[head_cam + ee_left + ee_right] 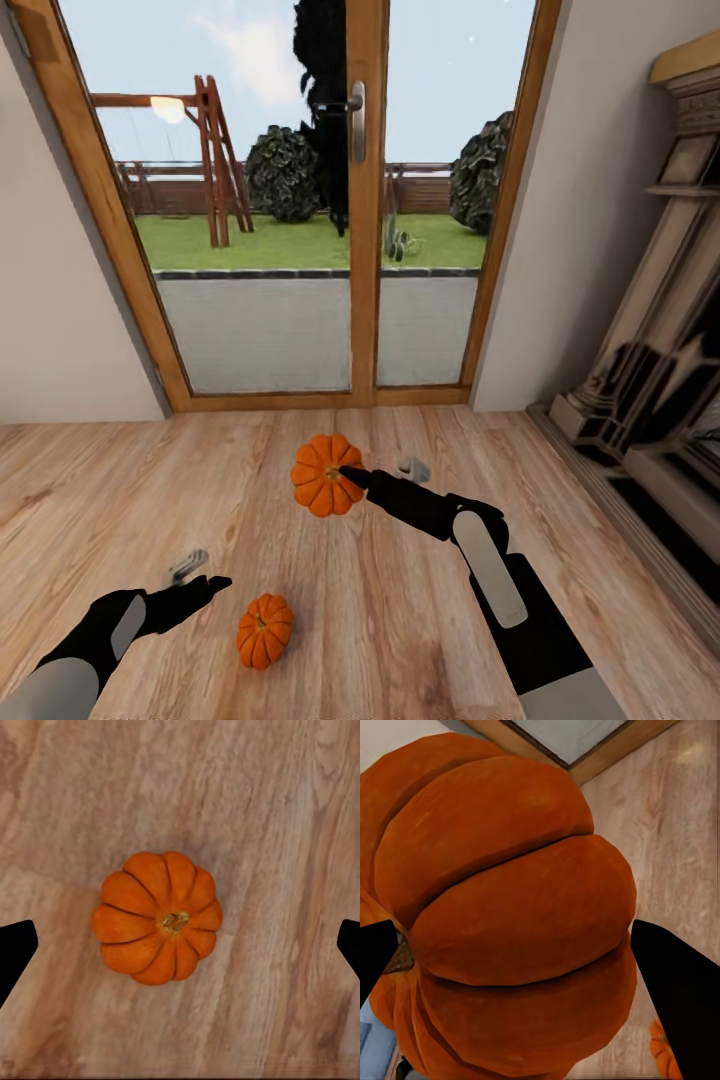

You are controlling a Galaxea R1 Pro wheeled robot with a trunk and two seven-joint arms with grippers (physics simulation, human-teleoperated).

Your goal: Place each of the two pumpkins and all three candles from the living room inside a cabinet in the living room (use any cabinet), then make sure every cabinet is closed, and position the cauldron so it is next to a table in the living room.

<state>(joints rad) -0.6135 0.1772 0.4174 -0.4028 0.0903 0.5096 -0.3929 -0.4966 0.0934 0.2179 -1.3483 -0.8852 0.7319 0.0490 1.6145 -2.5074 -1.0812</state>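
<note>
Right gripper (345, 478) jaws clamp 1 pumpkin (322, 474); left gripper (205, 582) jaws spread above the floor pumpkin (264, 631).

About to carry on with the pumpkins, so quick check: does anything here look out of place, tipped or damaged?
Nothing looks damaged or spilled. One pumpkin sits between the right gripper's fingers, stem turned sideways. The other pumpkin lies on the bare wood floor near the left gripper, stem up and whole. Pumpkins on the floor are the only oddity.

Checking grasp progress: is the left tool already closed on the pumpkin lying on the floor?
No, the left tool hangs open above the floor pumpkin, fingertips wide apart.
</note>
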